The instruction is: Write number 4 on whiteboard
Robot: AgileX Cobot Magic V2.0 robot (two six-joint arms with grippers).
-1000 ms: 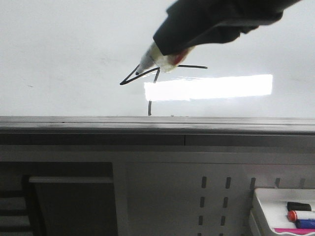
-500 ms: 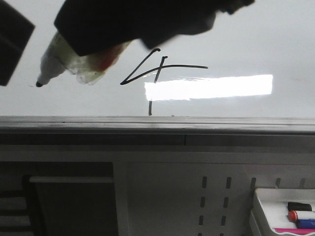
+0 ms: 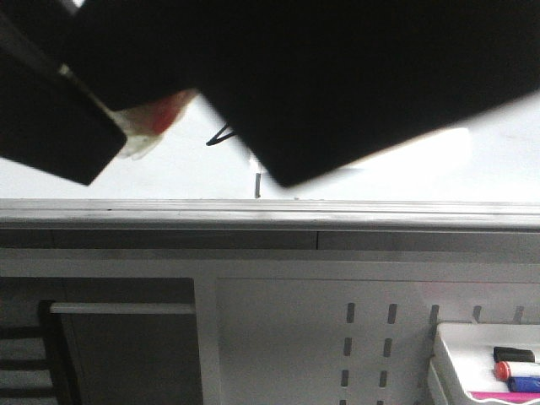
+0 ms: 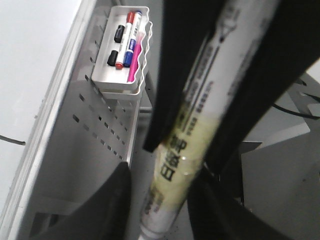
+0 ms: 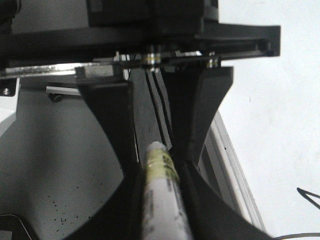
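The whiteboard [image 3: 169, 173] fills the upper front view, and dark arms hide most of it. Of the number 4 [image 3: 221, 135] only its left corner and the stem's lower end show. A stroke of it shows in the right wrist view [image 5: 307, 196]. My right gripper [image 3: 337, 84] [image 5: 159, 160] is shut on a white marker [image 5: 160, 200] with yellowish tape and a red band [image 3: 160, 114], held off the board. My left gripper [image 3: 51, 126] [image 4: 162, 215] is open, its jaws on either side of the marker's [image 4: 175, 165] front end.
The board's grey metal bottom edge [image 3: 270, 211] runs across the front view. Below it is a perforated panel [image 3: 371, 337]. A white tray [image 3: 443, 354] [image 4: 117, 87] at the lower right holds several spare markers.
My right gripper has carried the marker left, away from the 4, and closer to the camera. My left gripper has come in from the left, around the marker's front end. Together they now hide most of the 4.
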